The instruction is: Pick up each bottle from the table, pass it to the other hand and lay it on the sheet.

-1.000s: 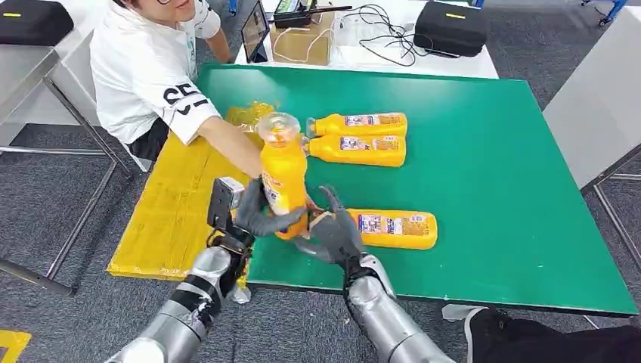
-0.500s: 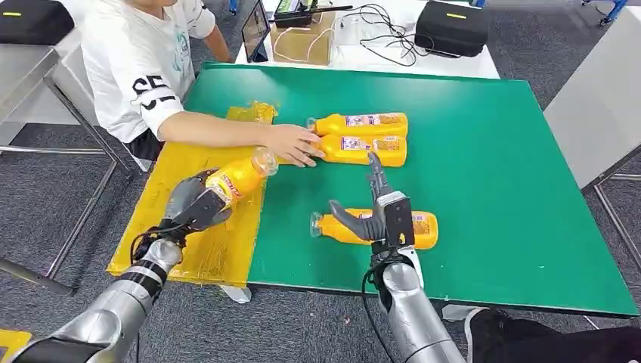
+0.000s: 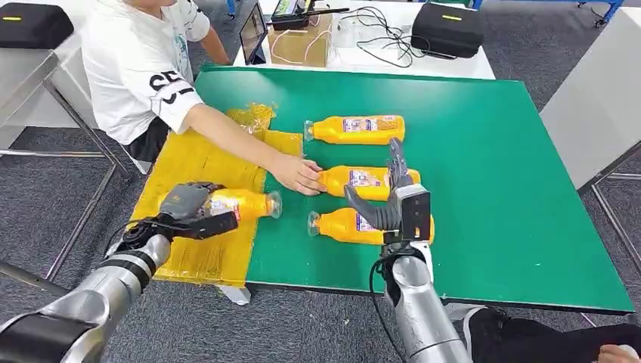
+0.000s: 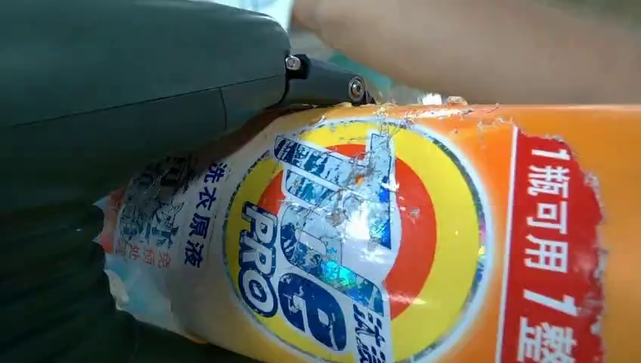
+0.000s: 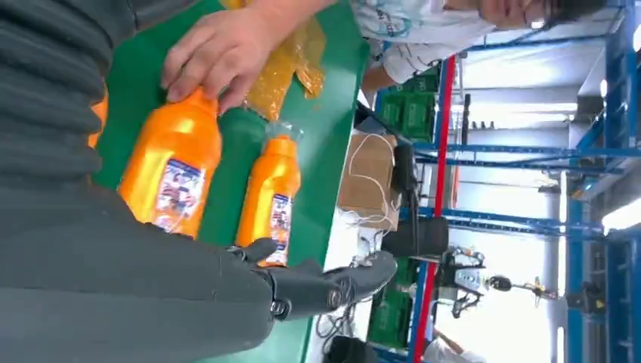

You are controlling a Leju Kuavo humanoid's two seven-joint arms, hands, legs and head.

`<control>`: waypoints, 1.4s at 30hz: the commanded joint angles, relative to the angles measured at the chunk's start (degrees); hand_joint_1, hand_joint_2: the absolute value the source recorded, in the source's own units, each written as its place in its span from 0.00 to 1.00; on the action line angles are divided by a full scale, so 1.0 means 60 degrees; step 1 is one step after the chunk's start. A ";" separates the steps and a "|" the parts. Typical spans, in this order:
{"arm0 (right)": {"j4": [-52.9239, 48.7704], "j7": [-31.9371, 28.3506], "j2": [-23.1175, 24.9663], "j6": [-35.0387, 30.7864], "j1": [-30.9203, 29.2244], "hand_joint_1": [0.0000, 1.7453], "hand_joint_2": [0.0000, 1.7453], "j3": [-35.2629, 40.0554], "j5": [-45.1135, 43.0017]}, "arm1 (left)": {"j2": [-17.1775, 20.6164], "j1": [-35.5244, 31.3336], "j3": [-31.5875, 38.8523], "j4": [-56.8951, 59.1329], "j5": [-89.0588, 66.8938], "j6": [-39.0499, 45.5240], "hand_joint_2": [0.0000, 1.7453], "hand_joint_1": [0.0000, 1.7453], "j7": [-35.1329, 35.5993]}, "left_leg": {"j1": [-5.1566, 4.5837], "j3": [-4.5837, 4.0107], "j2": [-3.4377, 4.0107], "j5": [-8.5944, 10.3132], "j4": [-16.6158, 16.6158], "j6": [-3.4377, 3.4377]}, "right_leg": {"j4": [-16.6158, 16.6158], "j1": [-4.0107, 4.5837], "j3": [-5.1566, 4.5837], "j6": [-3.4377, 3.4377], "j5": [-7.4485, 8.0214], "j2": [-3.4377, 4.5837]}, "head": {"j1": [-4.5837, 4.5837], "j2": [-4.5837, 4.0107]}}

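Left hand (image 3: 185, 203) fingers wrapped around orange detergent bottle (image 3: 246, 204) lying on yellow sheet (image 3: 189, 162), right hand (image 3: 389, 198) fingers spread above green table (image 3: 491, 166)

Left hand (image 3: 184, 203) covers base of bottle on sheet (image 3: 246, 204). Person's hand (image 3: 298, 174) hides cap of middle bottle (image 3: 370, 180). Right hand (image 3: 393, 198) blocks part of nearest bottle (image 3: 342, 224), label mostly covered. Label text on far bottle (image 3: 355, 128) too small to read. Person's head cut off by frame edge.

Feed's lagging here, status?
Left robot hand grips bottle lying on yellow sheet. Right robot hand open above nearest table bottle. Person's hand on middle bottle.
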 commanded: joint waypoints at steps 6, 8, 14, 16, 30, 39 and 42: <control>0.1859 0.0484 -0.0360 -0.0060 -0.1020 0.00 1.00 0.0925 0.0998 | 0.0325 -0.0446 -0.1726 0.1242 -0.0893 -0.1176 1.00 0.87 0.0747 | 0.0006 0.0052 0.0038 -0.0014 -0.0010 -0.0010 | -0.0009 0.0007 0.0046 -0.0012 -0.0001 0.0036 | 0.0000 0.0000; 0.1928 0.0581 -0.0412 -0.0214 -0.1055 0.00 1.00 0.1068 0.1310 | 0.0310 -0.0372 -0.1596 0.1188 -0.0815 -0.0986 1.00 0.00 0.0783 | 0.0006 0.0057 0.0040 -0.0015 -0.0011 -0.0011 | -0.0010 0.0008 0.0049 -0.0013 -0.0001 0.0039 | -0.0004 0.0000; 0.1946 0.1469 -0.0811 -0.1137 -0.0791 0.00 1.00 0.2094 0.3612 | 0.0167 0.0252 -0.0518 0.0917 -0.0023 -0.0025 1.00 0.00 -0.0010 | 0.0001 0.0058 0.0033 -0.0011 -0.0015 -0.0007 | -0.0009 0.0001 0.0051 -0.0009 -0.0001 0.0032 | -0.0004 0.0003; 0.1791 0.1704 -0.1003 -0.1293 -0.0597 0.00 1.00 0.2295 0.4219 | 0.0174 0.0438 -0.0279 0.0820 0.0133 0.0184 1.00 0.00 -0.0301 | 0.0001 0.0070 0.0031 -0.0011 -0.0023 -0.0008 | -0.0021 0.0002 0.0064 -0.0011 -0.0002 0.0026 | -0.0004 0.0004; 0.1790 0.2936 -0.1835 -0.1442 -0.0759 0.00 1.00 0.2100 0.6073 | 0.0036 0.1222 0.1357 0.0077 0.1357 0.1397 1.00 0.00 -0.1766 | -0.0007 0.0039 0.0001 -0.0010 -0.0007 -0.0005 | -0.0011 -0.0006 0.0042 -0.0010 -0.0009 0.0007 | 0.0000 0.0000; 0.1574 0.3489 -0.2371 -0.1138 -0.0825 0.00 1.00 0.1944 0.7324 | -0.0088 0.1570 0.2839 -0.0418 0.2502 0.1077 1.00 0.00 -0.2891 | 0.0003 0.0034 0.0005 -0.0020 0.0006 -0.0008 | -0.0008 0.0005 0.0039 -0.0014 -0.0017 0.0004 | -0.0004 0.0000; 0.1567 0.3483 -0.2397 -0.1124 -0.0839 0.00 1.00 0.1914 0.7306 | -0.0068 0.1566 0.2844 -0.0420 0.2503 0.1058 1.00 0.00 -0.2895 | 0.0002 0.0030 0.0006 -0.0021 0.0008 -0.0009 | -0.0003 0.0003 0.0034 -0.0014 -0.0017 0.0010 | -0.0004 0.0000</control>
